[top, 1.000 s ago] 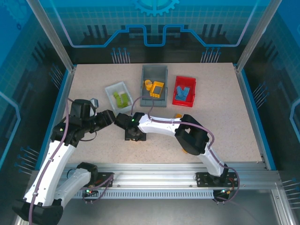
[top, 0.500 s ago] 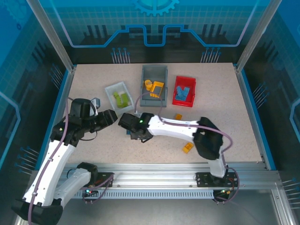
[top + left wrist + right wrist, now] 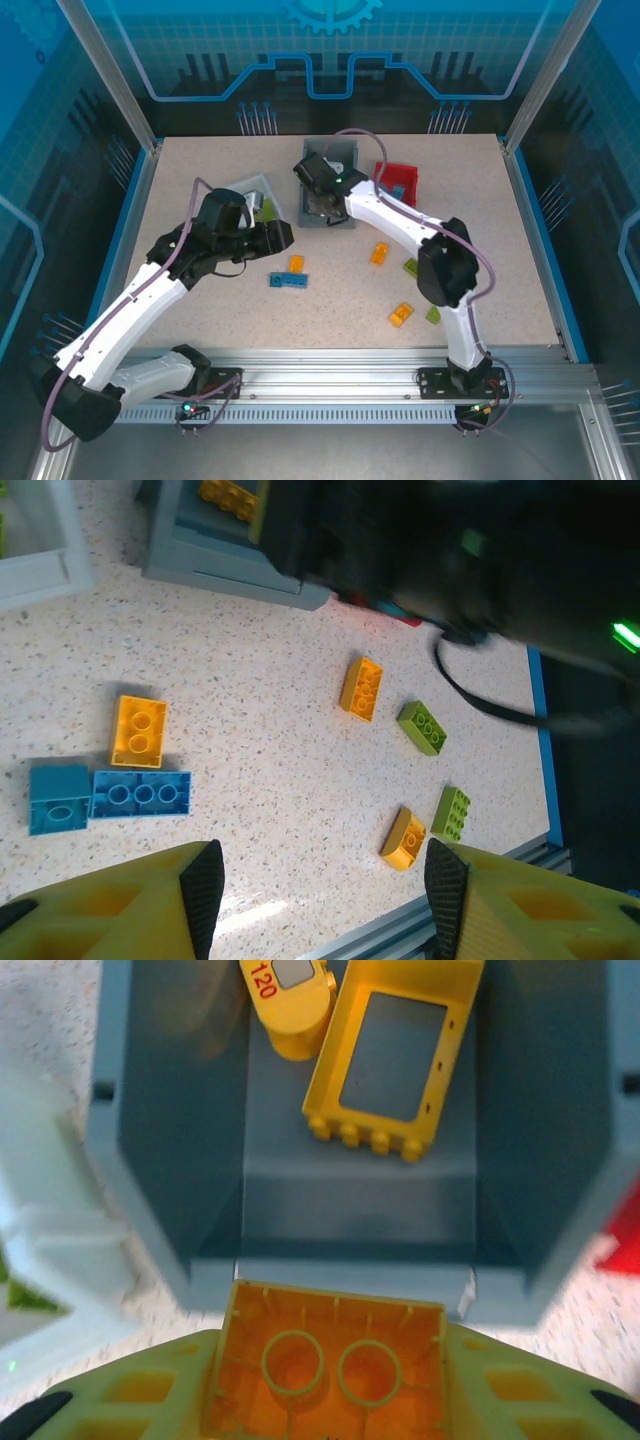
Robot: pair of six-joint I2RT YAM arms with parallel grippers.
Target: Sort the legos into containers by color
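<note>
**Orange brick at the grey bin, not yet dropped**
Right gripper point(image 3: 335, 1385) is clamped on an orange brick point(image 3: 335, 1355) at the near wall of the grey bin point(image 3: 170, 1160). Left gripper point(image 3: 320, 880) hangs spread and empty over loose legos point(image 3: 140, 793) on the table point(image 3: 280, 700). Risk: letting go here may catch the rim, bouncing the brick out or toward the white bin point(image 3: 55, 1280) just beside.

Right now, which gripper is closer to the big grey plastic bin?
Right. The right gripper hangs at the near edge of the grey plastic bin, holding an orange plastic brick. The left gripper is open over the table, short of it, by two blue bricks.
</note>
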